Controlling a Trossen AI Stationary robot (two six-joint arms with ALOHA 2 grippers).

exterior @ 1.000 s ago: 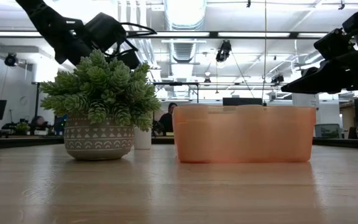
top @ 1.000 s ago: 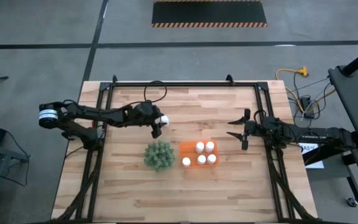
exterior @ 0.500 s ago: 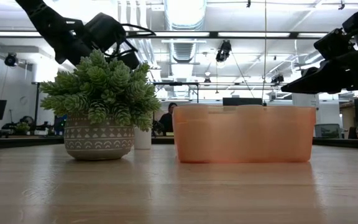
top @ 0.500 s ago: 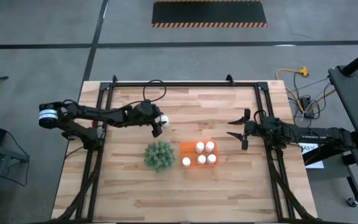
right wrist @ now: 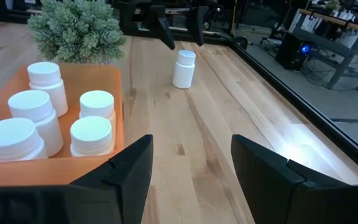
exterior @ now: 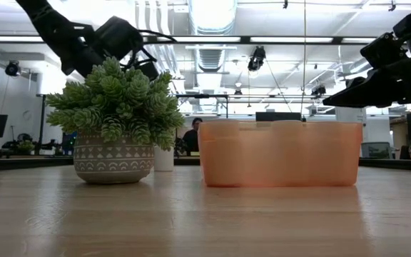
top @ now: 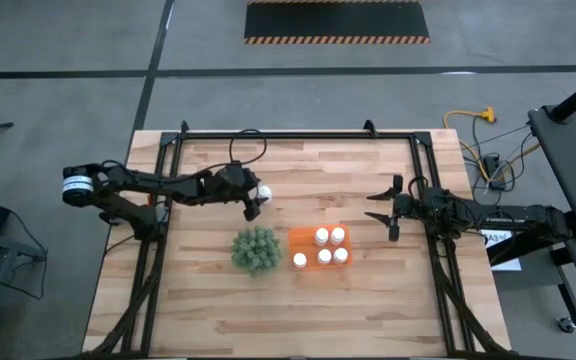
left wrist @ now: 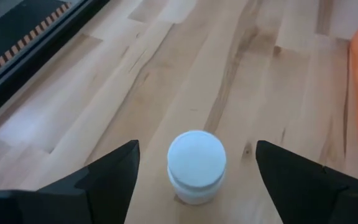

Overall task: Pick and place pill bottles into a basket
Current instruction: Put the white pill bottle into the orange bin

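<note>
Low view, nearest first: potted plant (exterior: 116, 121) on the wooden surface (exterior: 205, 214), orange basket (exterior: 280, 153) to its 3 o'clock, near but apart. A white bottle (exterior: 164, 158) shows between them, farther back.

High view: basket (top: 319, 249) holds five pill bottles (top: 321, 248), upright, caps up. The sixth bottle (top: 264, 191) stands alone on the surface at about 12 o'clock from the plant (top: 255, 249), 10 o'clock from the basket.

Left claw (top: 253, 201) hangs over that lone bottle. In the left wrist view the bottle (left wrist: 196, 167) sits upright between the two fingers (left wrist: 107, 177), a clear gap on each side; claw spread wide, touching nothing.

Right claw (top: 386, 214) waits at 2 o'clock of the basket, off the surface, fingers apart, holding nothing. Its wrist view shows the basket (right wrist: 114, 118), plant, and lone bottle (right wrist: 184, 69) beyond.

Versus a second ago: left claw has opened wider around the bottle and shifted slightly; bottle, basket, plant and right claw unchanged.
</note>
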